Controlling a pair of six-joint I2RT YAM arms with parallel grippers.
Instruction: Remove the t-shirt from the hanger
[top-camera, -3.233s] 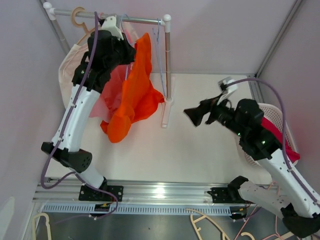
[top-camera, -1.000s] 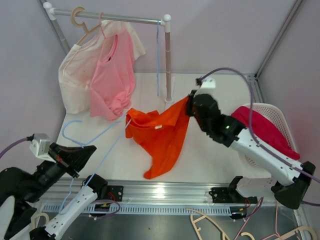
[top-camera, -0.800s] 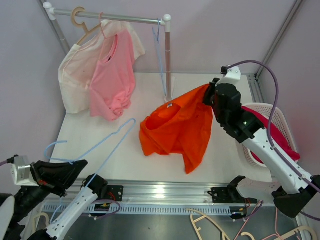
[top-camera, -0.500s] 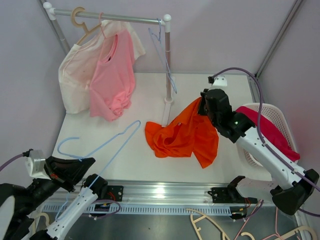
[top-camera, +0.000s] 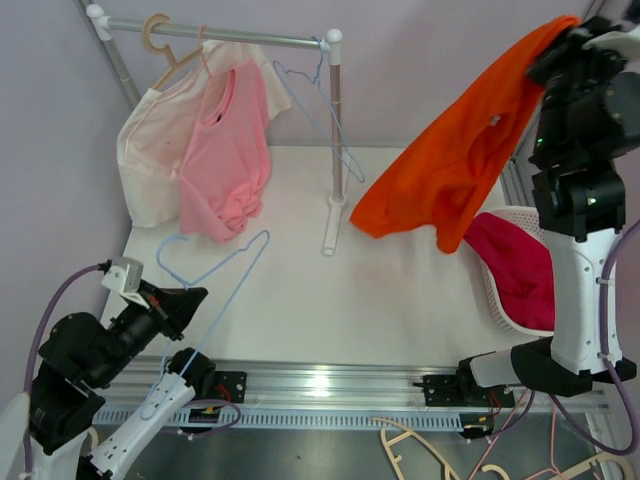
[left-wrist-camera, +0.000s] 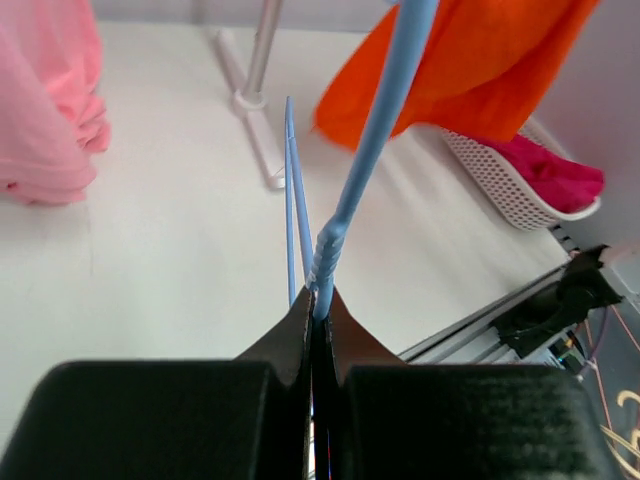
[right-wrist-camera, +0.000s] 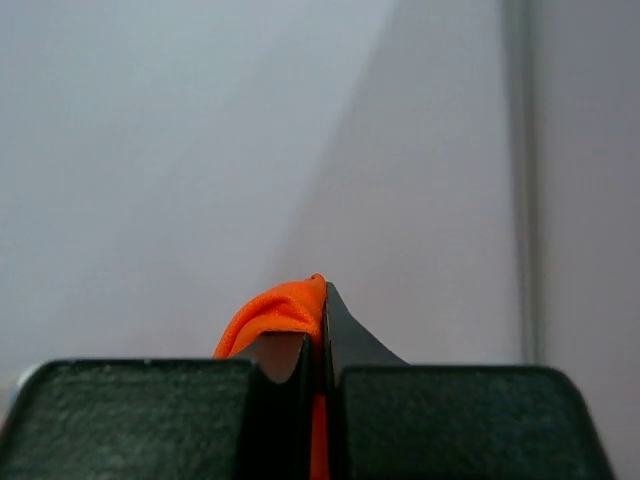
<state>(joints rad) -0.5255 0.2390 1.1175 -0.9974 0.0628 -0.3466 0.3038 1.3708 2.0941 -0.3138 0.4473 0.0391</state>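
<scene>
The orange t-shirt (top-camera: 450, 165) hangs free of any hanger, high at the right, above the table and the basket. My right gripper (top-camera: 572, 28) is shut on its top edge. In the right wrist view an orange fold (right-wrist-camera: 275, 315) is pinched between the shut fingers of the right gripper (right-wrist-camera: 320, 295). The bare light-blue wire hanger (top-camera: 232, 262) is at the near left, with my left gripper (top-camera: 193, 294) shut on it. Seen from the left wrist, the hanger (left-wrist-camera: 375, 130) rises from the left gripper (left-wrist-camera: 314, 297), with the t-shirt (left-wrist-camera: 470, 60) beyond.
A rack (top-camera: 220, 37) at the back left carries a pink t-shirt (top-camera: 225, 150), a cream garment (top-camera: 148, 135) and a second blue hanger (top-camera: 335, 130). A white basket (top-camera: 520, 213) with a red garment (top-camera: 510, 270) sits at the right. Beige hangers (top-camera: 420, 440) lie below the rail.
My right arm has lifted the orange t-shirt from low over the table to high at the right. My left arm has moved a long way with the blue hanger still in its grip.
</scene>
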